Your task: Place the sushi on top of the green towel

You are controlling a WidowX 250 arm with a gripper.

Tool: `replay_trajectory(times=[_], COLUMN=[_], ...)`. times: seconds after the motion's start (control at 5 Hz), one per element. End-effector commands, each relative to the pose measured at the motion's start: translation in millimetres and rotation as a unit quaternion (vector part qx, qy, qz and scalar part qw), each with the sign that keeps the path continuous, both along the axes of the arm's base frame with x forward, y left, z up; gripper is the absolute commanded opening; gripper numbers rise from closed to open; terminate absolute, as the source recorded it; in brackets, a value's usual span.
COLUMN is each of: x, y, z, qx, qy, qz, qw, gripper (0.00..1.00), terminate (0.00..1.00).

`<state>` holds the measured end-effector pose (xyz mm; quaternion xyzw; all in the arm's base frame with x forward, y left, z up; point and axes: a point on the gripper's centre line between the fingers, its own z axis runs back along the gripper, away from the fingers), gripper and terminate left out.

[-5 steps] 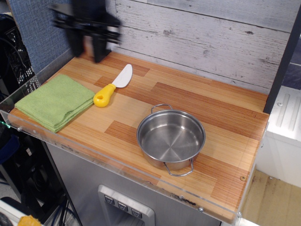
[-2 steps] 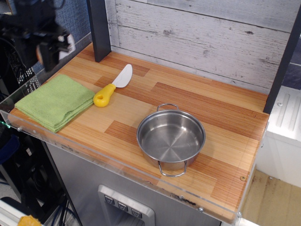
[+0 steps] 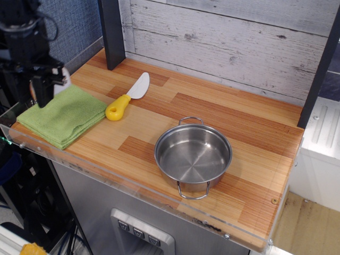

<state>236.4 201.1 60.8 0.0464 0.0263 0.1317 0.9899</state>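
At the upper left, the gripper (image 3: 40,90) hangs over the green towel's (image 3: 64,116) far edge, but I cannot tell if its jaws hold anything.

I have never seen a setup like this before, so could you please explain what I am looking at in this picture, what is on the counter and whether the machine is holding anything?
This is a single camera view, looking down at an angle from the front onto a wooden counter against a grey plank wall. The dark shape at the upper left is the robot arm; its hand hangs over the far corner of the green towel, a folded light green cloth at the left edge of the counter. Beside the towel lies a toy knife with a yellow handle and white blade. Nearer the front stands an empty steel pot with two wire handles. Something orange shows between the hand's fingers, perhaps the sushi, but it is too small and dark here to be sure, nor can I tell whether the hand is open or shut.
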Motion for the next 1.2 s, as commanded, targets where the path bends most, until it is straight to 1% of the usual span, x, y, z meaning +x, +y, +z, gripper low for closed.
replay_trajectory(times=[0.0,0.2,0.6,0.8,1.0], x=[-10.0,-10.0,-11.2,-6.8,-0.6], y=[13.8,12.7,10.9,-1.4,-22.9], z=[2.7,3.7,6.4,29.3,78.5], qx=[0.010,0.009,0.003,0.002,0.011], qy=[0.008,0.010,-0.010,-0.037,-0.087], qz=[0.023,0.021,0.030,0.014,-0.014], qw=[0.9997,0.9997,0.9995,0.9992,0.9960], gripper=[0.00,1.00,1.00,1.00,1.00], terminate=[0.00,0.00,0.00,0.00,0.00])
